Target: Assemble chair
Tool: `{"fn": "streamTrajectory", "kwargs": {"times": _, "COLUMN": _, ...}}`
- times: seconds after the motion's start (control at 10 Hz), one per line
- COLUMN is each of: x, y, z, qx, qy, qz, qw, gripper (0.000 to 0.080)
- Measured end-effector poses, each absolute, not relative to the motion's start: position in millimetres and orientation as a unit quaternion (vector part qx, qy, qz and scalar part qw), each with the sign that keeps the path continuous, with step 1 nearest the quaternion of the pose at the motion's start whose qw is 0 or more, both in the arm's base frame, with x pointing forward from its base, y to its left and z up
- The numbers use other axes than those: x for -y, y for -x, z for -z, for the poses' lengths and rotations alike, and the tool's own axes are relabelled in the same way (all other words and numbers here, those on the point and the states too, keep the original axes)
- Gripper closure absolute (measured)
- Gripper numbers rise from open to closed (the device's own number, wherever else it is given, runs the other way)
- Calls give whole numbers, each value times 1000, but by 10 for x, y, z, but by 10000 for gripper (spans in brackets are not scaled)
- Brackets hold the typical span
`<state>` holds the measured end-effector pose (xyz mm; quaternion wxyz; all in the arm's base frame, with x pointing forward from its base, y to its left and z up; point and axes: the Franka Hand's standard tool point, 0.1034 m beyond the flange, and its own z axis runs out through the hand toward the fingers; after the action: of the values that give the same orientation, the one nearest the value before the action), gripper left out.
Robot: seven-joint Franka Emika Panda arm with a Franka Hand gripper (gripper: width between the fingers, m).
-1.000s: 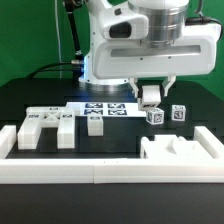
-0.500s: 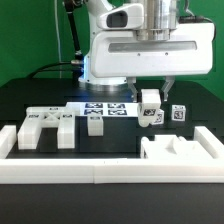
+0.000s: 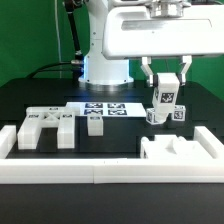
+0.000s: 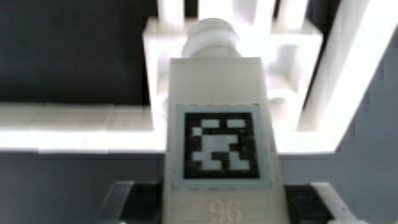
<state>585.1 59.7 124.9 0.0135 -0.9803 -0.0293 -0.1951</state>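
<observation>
My gripper point(image 3: 165, 84) is shut on a white bar point(image 3: 163, 100) with a black-and-white tag and holds it upright, just above the table at the exterior view's right. In the wrist view the bar point(image 4: 222, 110) runs away from the gripper point(image 4: 226, 203), tag up, ending in a round peg. A dark finger point(image 4: 139, 200) shows on each side of it. A small tagged cube point(image 3: 180, 113) stands right beside the bar. A second tagged piece point(image 3: 154, 117) sits at the bar's lower end. A slotted white panel point(image 3: 45, 125) and a small block point(image 3: 95, 122) lie at the left.
A large white blocky part point(image 3: 182, 150) stands at the front right, under the held bar in the wrist view point(image 4: 320, 60). The marker board point(image 3: 105, 108) lies at the middle back. A long white border rail point(image 3: 90, 172) runs along the front. The arm's base point(image 3: 105, 70) stands behind.
The arm has risen and shifted toward the exterior view's right, carrying the bar with it. The bar now hangs closer to the cube at the right.
</observation>
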Motion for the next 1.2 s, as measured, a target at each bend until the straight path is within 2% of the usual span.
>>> {"fn": "streamTrajectory", "kwargs": {"times": 0.4, "x": -661, "y": -5868, "z": -1213, "qx": 33, "qy": 978, "qz": 204, "qw": 15, "gripper": 508}}
{"fn": "streamTrajectory", "kwargs": {"times": 0.7, "x": -945, "y": -6220, "z": -1246, "qx": 68, "qy": 972, "qz": 223, "qw": 20, "gripper": 508}}
{"fn": "streamTrajectory", "kwargs": {"times": 1.1, "x": -948, "y": -6242, "z": -1243, "qx": 68, "qy": 968, "qz": 239, "qw": 20, "gripper": 508}}
{"fn": "streamTrajectory", "kwargs": {"times": 1.2, "x": -938, "y": -6291, "z": -1278, "qx": 70, "qy": 957, "qz": 280, "qw": 17, "gripper": 508}}
